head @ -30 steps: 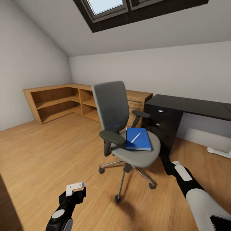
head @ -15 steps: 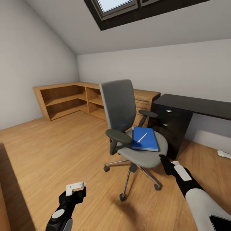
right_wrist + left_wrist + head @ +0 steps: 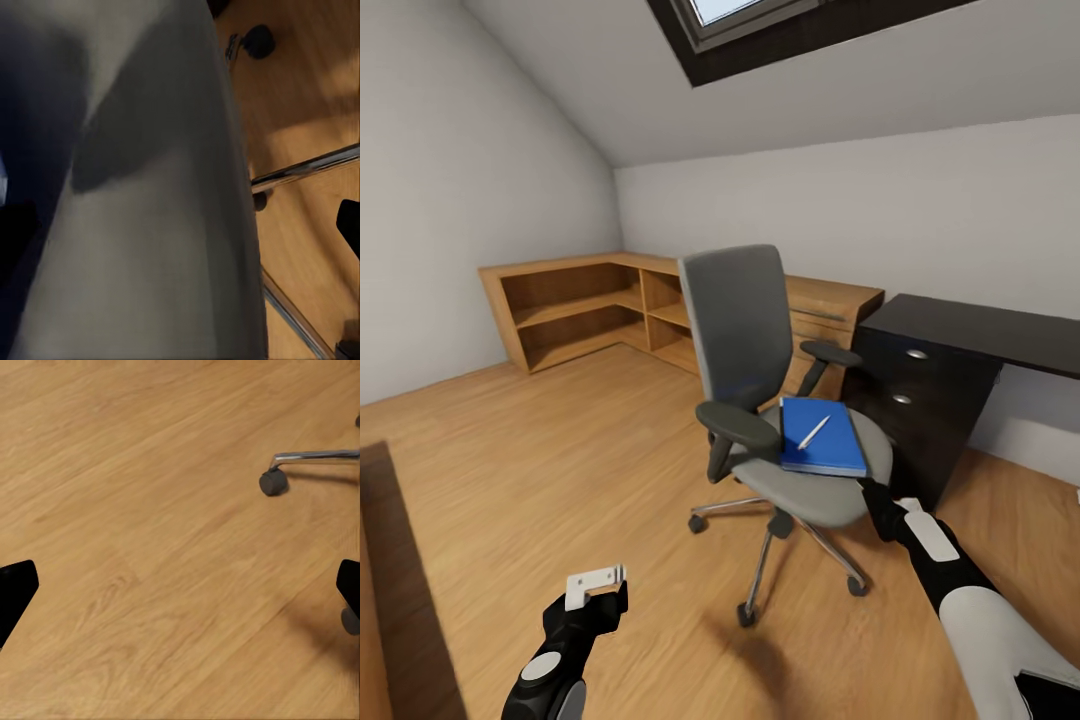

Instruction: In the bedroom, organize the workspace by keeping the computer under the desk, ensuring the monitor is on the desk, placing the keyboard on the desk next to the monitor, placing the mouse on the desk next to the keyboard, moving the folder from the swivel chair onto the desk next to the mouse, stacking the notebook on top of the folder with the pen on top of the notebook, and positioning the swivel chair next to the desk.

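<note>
The grey swivel chair (image 3: 745, 320) stands in the middle of the wooden floor, left of the black desk (image 3: 985, 325) and its dark drawer unit (image 3: 920, 400). On the seat lies the blue folder (image 3: 830, 445), and the white pen (image 3: 813, 432) rests on top of it. My right gripper (image 3: 875, 497) is open at the seat's near right edge, with the grey seat (image 3: 150, 187) close in front of it. My left gripper (image 3: 597, 582) hangs open low over bare floor, left of the chair's casters (image 3: 271, 482). The monitor, keyboard, mouse, computer and notebook are out of view.
A light wooden counter with open shelves (image 3: 575, 305) runs along the far left corner and continues behind the chair as drawers (image 3: 835, 305). A skylight (image 3: 745, 15) sits in the sloped ceiling. A dark edge (image 3: 395, 560) borders the floor at near left.
The whole picture has shifted right and the chair sits slightly nearer, so the camera has moved. Both arms hold the same place in the view; the folder and pen lie unmoved on the seat.
</note>
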### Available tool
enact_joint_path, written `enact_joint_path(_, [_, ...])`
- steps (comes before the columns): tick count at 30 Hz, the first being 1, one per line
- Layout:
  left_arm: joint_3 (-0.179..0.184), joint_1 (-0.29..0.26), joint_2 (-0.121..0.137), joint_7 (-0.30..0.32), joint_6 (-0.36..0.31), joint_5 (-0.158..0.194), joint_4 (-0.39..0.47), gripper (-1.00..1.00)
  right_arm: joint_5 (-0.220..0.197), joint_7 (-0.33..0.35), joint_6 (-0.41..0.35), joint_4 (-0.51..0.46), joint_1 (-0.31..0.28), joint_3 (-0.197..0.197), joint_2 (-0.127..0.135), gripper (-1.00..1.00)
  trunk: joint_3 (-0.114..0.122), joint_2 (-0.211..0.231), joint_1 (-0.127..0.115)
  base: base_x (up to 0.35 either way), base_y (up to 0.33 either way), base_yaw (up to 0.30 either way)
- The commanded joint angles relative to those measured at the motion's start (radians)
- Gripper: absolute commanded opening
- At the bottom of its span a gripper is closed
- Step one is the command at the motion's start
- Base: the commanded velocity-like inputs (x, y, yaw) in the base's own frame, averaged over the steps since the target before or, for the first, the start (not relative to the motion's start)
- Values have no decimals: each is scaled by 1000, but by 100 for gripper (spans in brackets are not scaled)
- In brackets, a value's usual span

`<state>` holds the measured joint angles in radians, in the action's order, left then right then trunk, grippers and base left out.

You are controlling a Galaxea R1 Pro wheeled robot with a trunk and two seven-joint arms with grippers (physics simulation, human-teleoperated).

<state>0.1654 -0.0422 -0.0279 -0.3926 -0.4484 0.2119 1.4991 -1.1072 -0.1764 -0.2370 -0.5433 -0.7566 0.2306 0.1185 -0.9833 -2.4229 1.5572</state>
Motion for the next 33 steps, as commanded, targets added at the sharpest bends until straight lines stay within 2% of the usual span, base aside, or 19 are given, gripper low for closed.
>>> enact_joint_path(1, [2, -1, 0, -9, -4, 11, 1, 100, -4, -8, -6, 17, 0, 1, 0, 100, -1, 0, 1, 326, 0, 0])
enact_joint_path(12, [2, -1, 0, -9, -4, 11, 1, 100, -2, -9, -5, 17, 0, 1, 0, 100, -1, 0, 1, 316, 52, 0])
enact_joint_path(19, [3, -1, 0, -9, -6, 11, 0, 100, 0, -9, -4, 17, 0, 1, -1, 100, -1, 0, 1, 37, 11, 81])
enact_joint_path(31, [3, -1, -1, -9, -6, 9, -2, 100, 0, -8, -4, 17, 1, 1, -2, 100, -1, 0, 1, 1, 0, 255])
enact_joint_path(33, [14, -1, 0, -9, -6, 9, -3, 100, 0, -8, -4, 17, 0, 1, -2, 100, -1, 0, 1, 0, 0, 266])
